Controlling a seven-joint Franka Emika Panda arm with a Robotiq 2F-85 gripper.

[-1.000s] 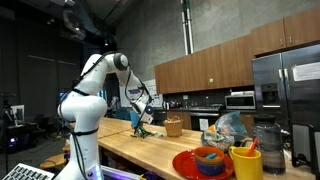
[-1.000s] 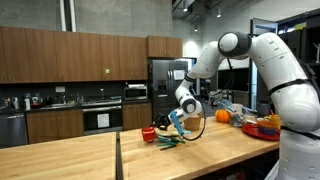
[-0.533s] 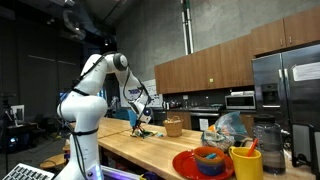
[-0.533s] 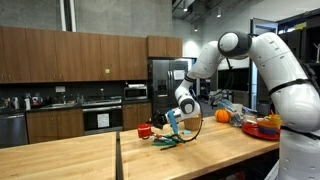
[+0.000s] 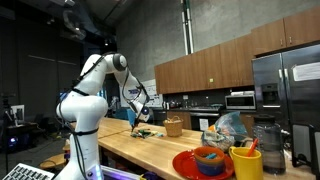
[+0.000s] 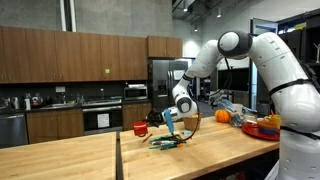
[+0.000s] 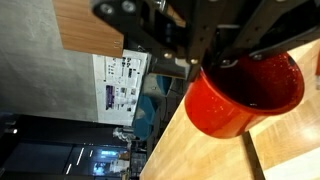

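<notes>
In an exterior view, a red plate (image 5: 186, 166) lay nearest on the wooden tabletop (image 5: 135, 152), with a striped bowl (image 5: 209, 159) on it and a yellow cup (image 5: 246, 162) just to its right. Farther along the same tabletop stood a small brown basket (image 5: 173, 126).

The white arm (image 6: 236, 48) reached down and to the left from the right side of the scene. Its jaws were clamped on the rim of a red cup (image 6: 139, 128). The wrist view showed the dark fingers (image 7: 196, 62) pinching that rim, with the red cup (image 7: 243, 95) tilted and its open mouth in sight. The cup hung low over the far part of the tabletop, lifted clear of the wood. Just to its right lay a small heap of green and blue things (image 6: 168, 141), too small to name. A small pumpkin (image 6: 222, 116) sat farther right.

Far behind were brown cabinets (image 6: 60, 52), an oven (image 6: 103, 118) and a steel fridge (image 6: 163, 80).
</notes>
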